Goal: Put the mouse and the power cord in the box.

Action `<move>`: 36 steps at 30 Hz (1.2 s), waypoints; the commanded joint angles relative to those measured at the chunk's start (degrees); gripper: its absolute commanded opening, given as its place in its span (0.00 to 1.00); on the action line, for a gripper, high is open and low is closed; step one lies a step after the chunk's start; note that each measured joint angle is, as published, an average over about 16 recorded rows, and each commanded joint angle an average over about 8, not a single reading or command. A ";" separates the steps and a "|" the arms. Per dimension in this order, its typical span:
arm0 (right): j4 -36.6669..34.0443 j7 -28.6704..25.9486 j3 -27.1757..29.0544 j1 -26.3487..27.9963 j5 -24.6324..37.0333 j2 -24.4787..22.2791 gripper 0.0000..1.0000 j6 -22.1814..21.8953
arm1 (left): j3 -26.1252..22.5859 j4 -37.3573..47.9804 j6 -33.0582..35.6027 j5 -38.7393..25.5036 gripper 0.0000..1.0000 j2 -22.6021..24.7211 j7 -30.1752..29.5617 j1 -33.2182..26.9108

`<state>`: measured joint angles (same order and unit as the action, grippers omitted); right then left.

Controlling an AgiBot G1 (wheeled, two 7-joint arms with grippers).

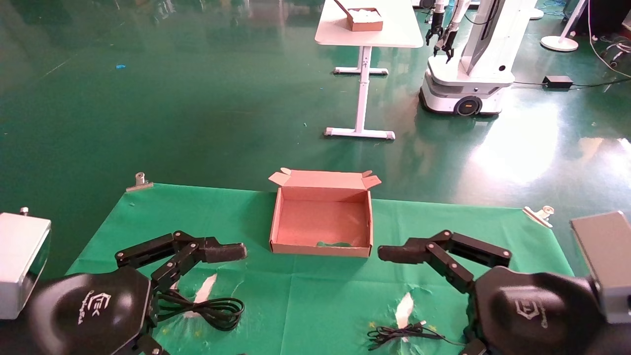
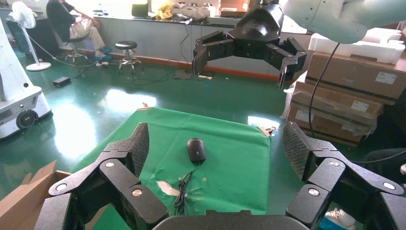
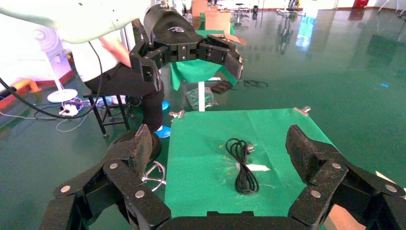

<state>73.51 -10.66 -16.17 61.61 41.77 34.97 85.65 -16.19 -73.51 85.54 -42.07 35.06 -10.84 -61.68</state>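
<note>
The brown cardboard box [image 1: 320, 249] stands open at the middle of the green cloth, flaps on its far edge. The thick looped power cord [image 1: 213, 309] [image 3: 243, 165] lies near the front left. The black mouse [image 2: 196, 149] rests on the cloth at the right, hidden by my right arm in the head view; its thin wire [image 1: 405, 333] [image 2: 182, 190] is bunched near the front edge. My left gripper [image 1: 231, 252] [image 2: 218, 146] hovers open left of the box, pointing right. My right gripper [image 1: 392, 254] [image 3: 221, 147] hovers open right of the box, pointing left. Both hold nothing.
The green cloth [image 1: 305, 296] has torn white patches and is clipped at its far corners [image 1: 140, 181] [image 1: 539, 215]. Beyond it are green floor, a white table [image 1: 367, 29] with a smaller brown box, and another robot [image 1: 468, 74].
</note>
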 commanded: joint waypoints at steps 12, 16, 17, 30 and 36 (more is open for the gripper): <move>0.00 0.00 0.00 0.00 0.00 0.00 1.00 0.00 | 0.00 0.00 0.00 0.00 1.00 0.00 0.00 0.00; 0.00 0.00 0.00 0.00 0.00 0.00 1.00 0.00 | 0.00 0.00 0.00 0.00 1.00 0.00 0.00 0.00; 0.00 0.00 0.00 0.00 0.00 0.00 1.00 0.00 | 0.00 0.00 0.00 0.00 1.00 0.00 0.00 0.00; 1.22 -0.74 -3.61 0.31 9.17 -2.53 1.00 0.83 | -2.26 -0.60 -0.41 -5.83 1.00 -1.18 -0.99 -0.74; 2.68 -2.68 -8.36 4.49 21.87 -3.18 1.00 1.36 | -7.72 -1.84 -1.28 -20.96 1.00 -1.43 -1.96 -4.62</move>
<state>75.94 -13.52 -24.35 66.28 63.03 32.21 86.99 -24.14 -75.12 83.81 -63.97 34.62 -12.65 -66.67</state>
